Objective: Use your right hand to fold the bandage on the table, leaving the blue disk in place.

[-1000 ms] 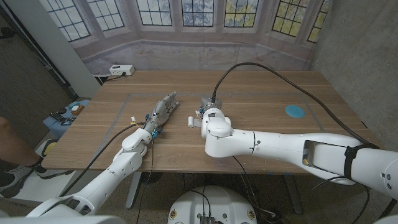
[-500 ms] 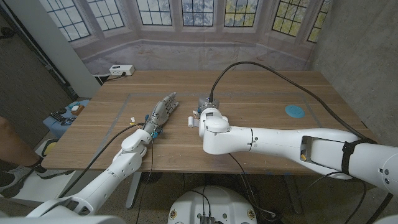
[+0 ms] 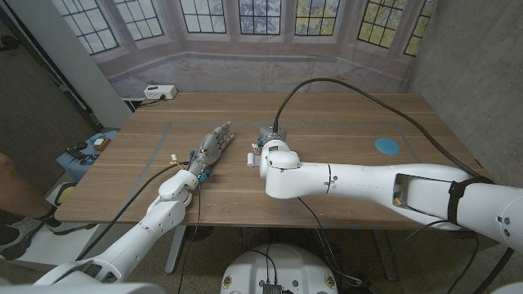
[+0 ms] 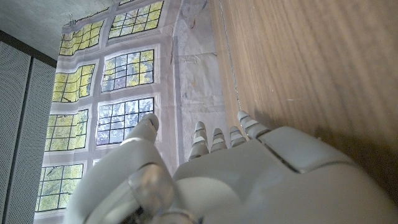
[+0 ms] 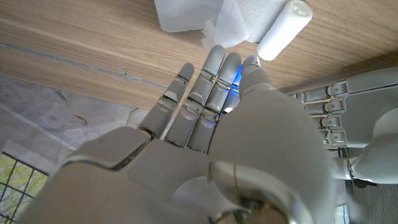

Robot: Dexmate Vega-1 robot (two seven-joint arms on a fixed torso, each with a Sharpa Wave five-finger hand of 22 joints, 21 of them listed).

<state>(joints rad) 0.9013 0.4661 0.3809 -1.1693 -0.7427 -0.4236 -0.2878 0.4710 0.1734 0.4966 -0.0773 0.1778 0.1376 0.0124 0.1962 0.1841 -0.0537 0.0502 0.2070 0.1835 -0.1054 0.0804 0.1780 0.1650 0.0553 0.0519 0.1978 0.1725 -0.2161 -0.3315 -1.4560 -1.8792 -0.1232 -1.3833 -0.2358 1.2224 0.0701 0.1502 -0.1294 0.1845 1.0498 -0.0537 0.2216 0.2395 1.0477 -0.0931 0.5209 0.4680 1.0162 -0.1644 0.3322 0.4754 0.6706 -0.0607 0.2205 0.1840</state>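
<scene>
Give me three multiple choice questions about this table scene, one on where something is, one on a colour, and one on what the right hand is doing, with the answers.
1. Where does the disk lie?
A. on the table's right part
B. under the left hand
C. on the floor

2. What colour is the disk?
A. red
B. blue
C. green

3. What is the right hand doing?
A. gripping the bandage
B. reaching toward the bandage with bent fingers, holding nothing
C. pressing on the disk

Answers: 1 A, the head view shows it far right of both hands. 2 B, it is plainly blue. 3 B, the right wrist view shows a gap before the bandage.
</scene>
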